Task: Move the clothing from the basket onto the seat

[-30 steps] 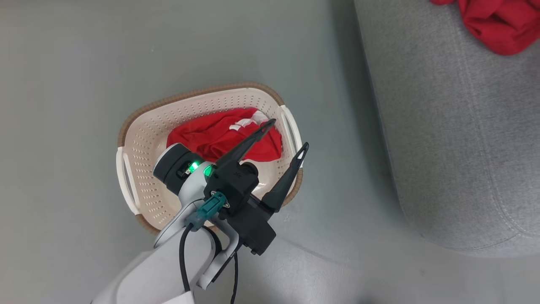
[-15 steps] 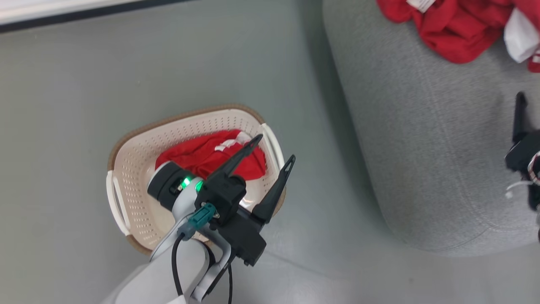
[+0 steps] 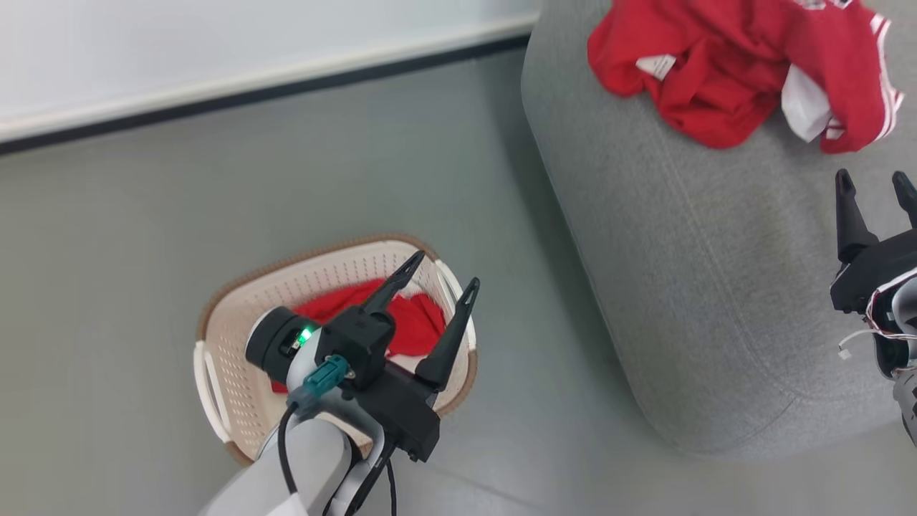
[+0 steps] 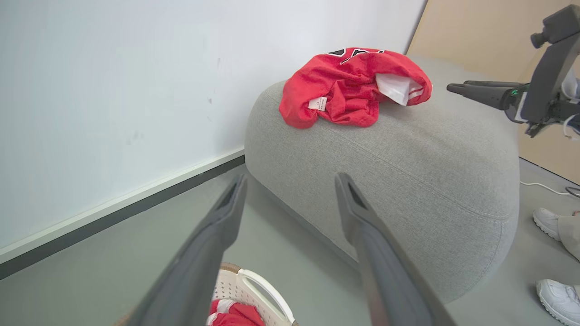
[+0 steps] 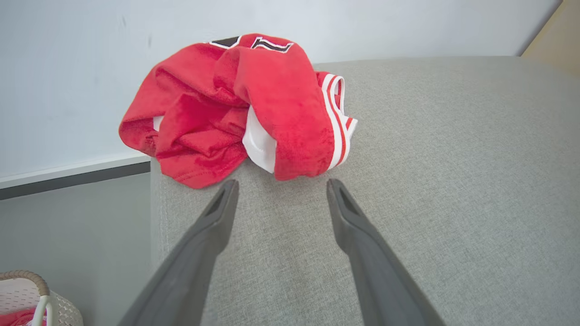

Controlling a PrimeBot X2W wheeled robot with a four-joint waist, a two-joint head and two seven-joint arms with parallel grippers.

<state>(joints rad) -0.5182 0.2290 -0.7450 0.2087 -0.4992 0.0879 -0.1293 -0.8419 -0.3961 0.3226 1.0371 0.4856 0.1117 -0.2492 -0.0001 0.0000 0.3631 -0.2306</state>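
One red garment lies in the cream basket on the floor, partly hidden by my left arm. My left gripper hangs open above the basket's right side, holding nothing. The other red garment, with white stripe trim, sits crumpled on the grey seat. My right gripper is open above the seat, short of that garment. In the left wrist view the open fingers point toward the seat, with the basket's handle below them.
A white wall with a dark baseboard runs behind the basket and seat. Grey floor surrounds the basket. A person's white shoes stand on the floor by the seat's far side. A white cable lies near them.
The head camera has tilted up, bringing the wall, more of the seat and its garment into view. My right gripper has come into view over the seat. The left gripper stays open over the basket.
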